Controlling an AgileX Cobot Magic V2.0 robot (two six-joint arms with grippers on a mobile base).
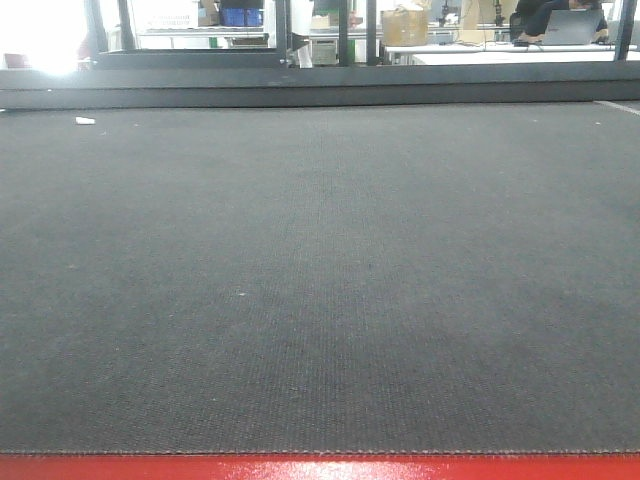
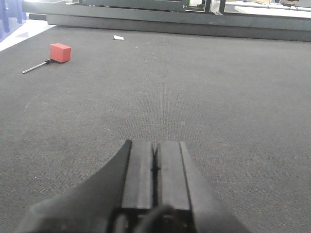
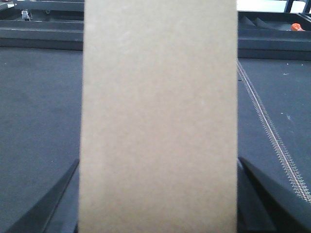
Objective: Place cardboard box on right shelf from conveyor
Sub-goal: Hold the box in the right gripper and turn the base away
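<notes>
The plain tan cardboard box fills the middle of the right wrist view, upright over the dark grey conveyor. My right gripper is shut on it, one black finger at its left side and the other at its right. My left gripper hovers low over the conveyor, shut, its pads pressed together with nothing between them. In the front view the belt and its red front edge show without box or grippers. The right shelf is out of view.
A small red block with a thin metal rod lies at the belt's far left. A white scrap lies near the dark back rail. A stitched seam runs along the belt. Tables stand beyond the rail.
</notes>
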